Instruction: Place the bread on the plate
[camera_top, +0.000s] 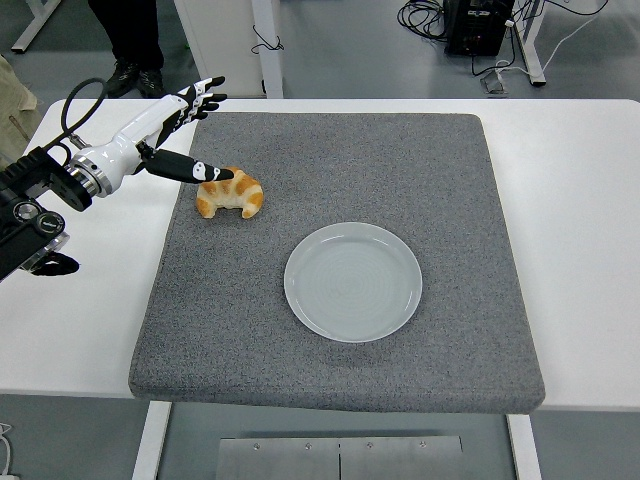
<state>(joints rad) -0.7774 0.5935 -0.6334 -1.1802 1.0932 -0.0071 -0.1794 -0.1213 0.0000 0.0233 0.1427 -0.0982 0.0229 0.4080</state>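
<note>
No legible text, label, brand, number or sign was found in the head view. The white tabletop (580, 220), the grey felt mat (340, 170), the round pale grey plate (353, 281) and the golden-brown croissant (231, 192) carry no print. Small white patches on the fingers (205, 92) of the left black-and-white robot hand (172, 135) are too small to tell whether they bear markings. The dark equipment box (478, 25) on the floor at the top shows no readable lettering.
</note>
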